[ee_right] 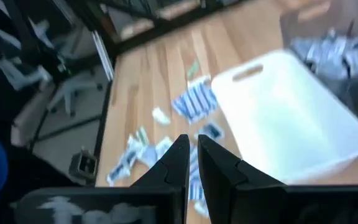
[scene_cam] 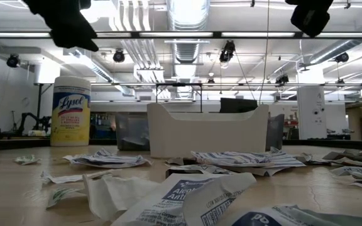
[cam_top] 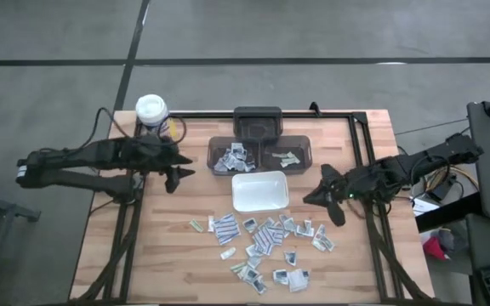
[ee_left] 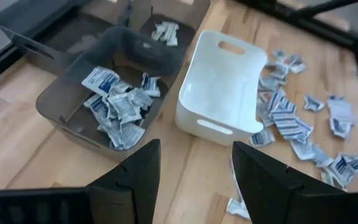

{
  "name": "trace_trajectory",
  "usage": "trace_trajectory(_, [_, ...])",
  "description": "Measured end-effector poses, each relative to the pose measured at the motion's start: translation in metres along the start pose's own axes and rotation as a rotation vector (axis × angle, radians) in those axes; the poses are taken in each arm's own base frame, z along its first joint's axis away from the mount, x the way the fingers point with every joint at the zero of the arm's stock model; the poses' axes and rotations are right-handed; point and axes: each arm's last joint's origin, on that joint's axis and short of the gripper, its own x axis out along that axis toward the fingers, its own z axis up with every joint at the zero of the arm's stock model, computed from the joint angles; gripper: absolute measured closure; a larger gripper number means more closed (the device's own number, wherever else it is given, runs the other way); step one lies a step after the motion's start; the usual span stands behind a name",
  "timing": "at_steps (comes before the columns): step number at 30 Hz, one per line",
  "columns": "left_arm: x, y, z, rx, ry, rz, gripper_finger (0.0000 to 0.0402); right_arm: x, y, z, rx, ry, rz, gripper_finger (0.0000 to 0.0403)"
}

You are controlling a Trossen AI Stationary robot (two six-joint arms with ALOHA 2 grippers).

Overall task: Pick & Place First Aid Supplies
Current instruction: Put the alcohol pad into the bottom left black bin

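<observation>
White tray point(cam_top: 259, 192) beside grey bins point(cam_top: 260, 156) — wipes canister point(cam_top: 151, 111) apart.

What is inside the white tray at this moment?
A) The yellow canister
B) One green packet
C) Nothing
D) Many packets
C: the high and left wrist views show the white tray with a bare floor, while the packets lie on the table in front of it and in the grey bins.

Left tool point(cam_top: 179, 172) partly open; right tool point(cam_top: 313, 197) seemingly shut.
</observation>
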Motion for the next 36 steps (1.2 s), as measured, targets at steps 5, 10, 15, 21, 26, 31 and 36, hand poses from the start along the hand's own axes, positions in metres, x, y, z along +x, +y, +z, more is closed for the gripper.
trace_trajectory(5, [-0.005,0.006,-0.019,0.007,-0.083,-0.031,0.0209,0.012,0.021,0.008,0.002,0.121,-0.022,0.0371])
trace_trajectory(10, [-0.003,0.011,-0.033,0.038,-0.143,-0.049,0.0209,0.025,0.044,0.01,0.03,0.229,-0.054,0.0371])
trace_trajectory(15, [-0.003,0.013,-0.041,0.078,-0.189,-0.087,0.0209,0.044,0.064,0.008,0.057,0.338,-0.111,0.0371])
trace_trajectory(21, [0.0,0.014,-0.05,0.137,-0.211,-0.135,0.0209,0.071,0.086,0.003,0.074,0.441,-0.173,0.0371])
trace_trajectory(26, [-0.001,0.016,-0.055,0.167,-0.221,-0.141,0.0209,0.095,0.096,-0.006,0.129,0.577,-0.213,0.0371])
trace_trajectory(31, [-0.002,0.017,-0.062,0.175,-0.231,-0.167,0.0209,0.119,0.102,-0.015,0.169,0.663,-0.261,0.0371])
trace_trajectory(36, [-0.006,0.019,-0.069,0.17,-0.255,-0.186,0.0209,0.137,0.104,-0.023,0.197,0.702,-0.304,0.0371])
